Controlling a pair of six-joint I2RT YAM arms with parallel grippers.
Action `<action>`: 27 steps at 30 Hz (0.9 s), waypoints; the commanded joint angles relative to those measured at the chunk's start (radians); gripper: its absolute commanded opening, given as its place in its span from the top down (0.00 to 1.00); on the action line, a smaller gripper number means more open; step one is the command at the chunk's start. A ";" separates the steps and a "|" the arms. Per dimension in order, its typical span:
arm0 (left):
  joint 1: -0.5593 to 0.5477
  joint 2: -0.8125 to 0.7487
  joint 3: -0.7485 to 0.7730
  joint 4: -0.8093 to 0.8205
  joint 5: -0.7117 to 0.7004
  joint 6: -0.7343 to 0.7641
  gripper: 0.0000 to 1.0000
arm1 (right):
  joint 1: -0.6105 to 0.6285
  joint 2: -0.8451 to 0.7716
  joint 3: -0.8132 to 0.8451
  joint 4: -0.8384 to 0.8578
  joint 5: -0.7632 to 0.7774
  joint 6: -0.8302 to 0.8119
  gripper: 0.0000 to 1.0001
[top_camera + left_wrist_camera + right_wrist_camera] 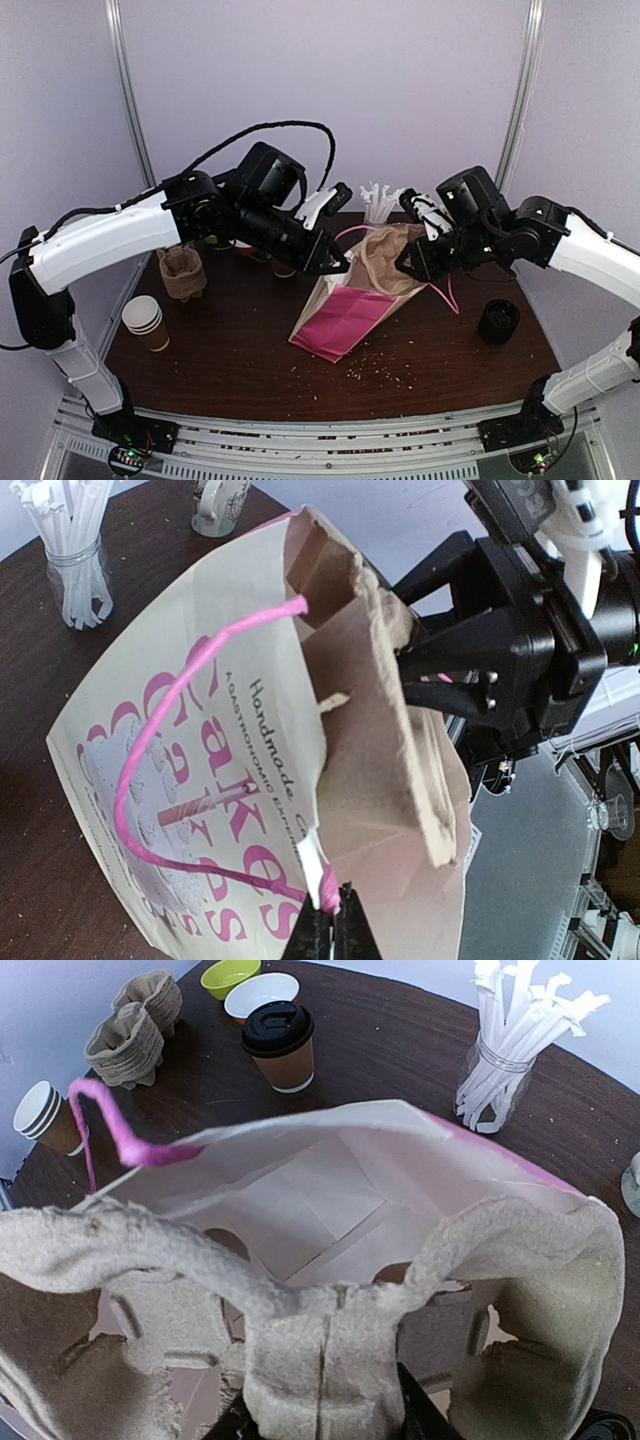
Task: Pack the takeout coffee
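The takeout coffee, a brown cup with a black lid, stands on the table beyond the bag; in the top view my left arm mostly hides it. A pink-and-white paper bag leans open in the middle. My left gripper is shut on the bag's pink cord handle at the bag's rim. My right gripper is shut on a grey pulp cup carrier, which sits in the bag's open mouth. The carrier also shows in the left wrist view.
A stack of lidless brown cups and a pile of pulp carriers are at the left. A jar of white straws stands at the back. A black stack of lids is at the right. Green and white bowls sit behind the coffee. Crumbs lie in front of the bag.
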 commanded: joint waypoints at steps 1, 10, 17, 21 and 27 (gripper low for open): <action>-0.011 0.025 0.061 0.024 0.012 -0.019 1.00 | 0.028 0.015 0.005 -0.050 0.006 -0.072 0.65; -0.011 0.043 0.084 0.029 0.020 -0.046 1.00 | 0.075 0.048 0.014 -0.086 0.058 -0.123 0.64; -0.011 0.044 0.074 0.044 0.028 -0.060 1.00 | 0.120 0.083 0.031 -0.069 0.043 -0.136 0.65; -0.012 0.049 0.069 0.068 0.059 -0.074 1.00 | 0.131 0.086 0.071 -0.065 0.065 -0.143 0.65; -0.020 0.053 0.087 0.099 0.096 -0.087 1.00 | 0.135 0.073 0.137 -0.060 0.080 -0.208 0.65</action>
